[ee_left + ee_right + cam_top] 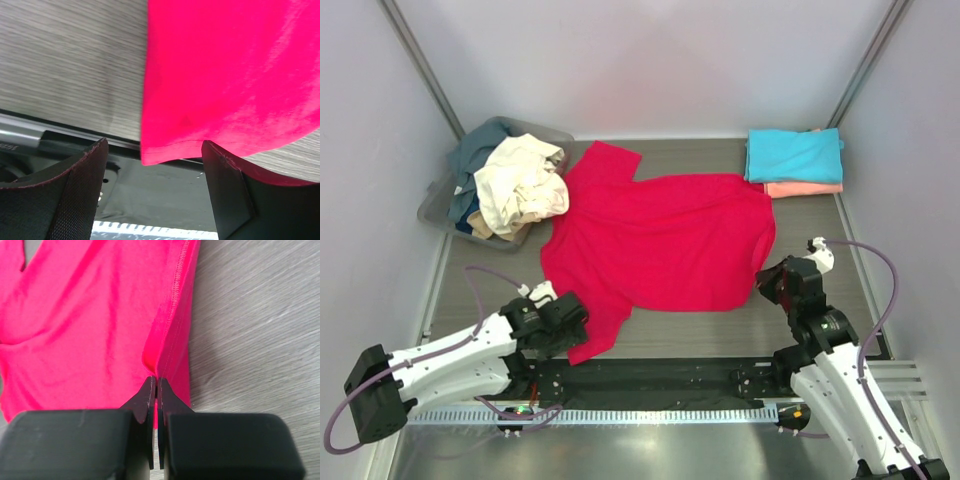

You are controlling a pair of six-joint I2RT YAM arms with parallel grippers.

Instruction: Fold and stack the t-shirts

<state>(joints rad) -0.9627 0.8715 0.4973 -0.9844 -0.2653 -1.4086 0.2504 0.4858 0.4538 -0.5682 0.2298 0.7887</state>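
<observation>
Presently the right claw point(156, 381) pinches a raised fold of the crimson t-shirt point(660, 240) just ahead of its tips, while the left claw point(155, 150) (fingers spread wide) frames that shirt's sleeve edge on the worktop point(60, 60).

The flat cloth t-shirt point(665, 240) is plain crimson red, the top folded shirt point(795, 155) turquoise, the bottom folded shirt point(805, 189) salmon pink.

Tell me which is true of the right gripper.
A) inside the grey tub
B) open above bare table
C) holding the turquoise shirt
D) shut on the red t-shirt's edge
D: in the right wrist view, the right gripper pinches a fold of the red t-shirt between closed fingertips.
</observation>
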